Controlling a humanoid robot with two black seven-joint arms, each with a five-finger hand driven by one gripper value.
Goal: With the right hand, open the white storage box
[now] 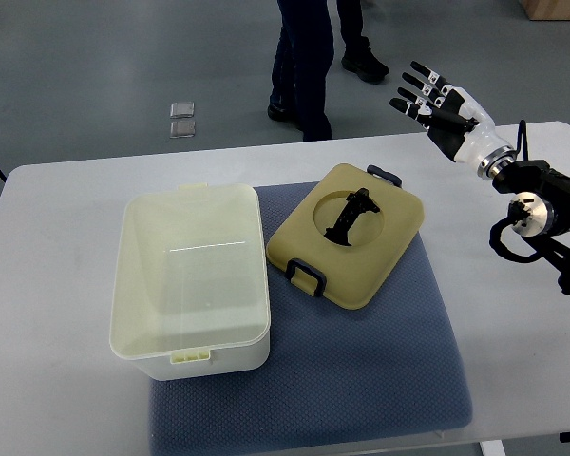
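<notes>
Already the white storage box (192, 275) stands open at the left of the blue mat (399, 380), and its lid (350, 233) lies face-up just to its right, the near-left corner touching or nearly touching the box wall. My right robot hand (435, 100) hangs far right, past the far edge of the surface (57, 285), fingers spread straight and holding nothing. The left arm is out of view.

As I judge it, the opening itself is done; what remains is to draw the robot hand clear without catching anything. I would keep the fingers extended and the wrist high, and retreat to the right, away from the lid's far latch (385, 175), since a dragged fingertip could flip the lid off the mat.

The box is smooth, glossy cream-white plastic with rounded corners, a flared rim and small clip tabs at the near and far sides; its inside looks empty, though glare on the floor of it makes me unsure. The lid is a duller olive-yellow, a rounded square with a circular recess holding a black fold-down handle (350, 217), and dark loop latches at two opposite sides. The mat is a woven, slightly grippy-looking fabric; the surface beneath is plain matte white. A person's legs (299, 66) stand beyond the far edge.
</notes>
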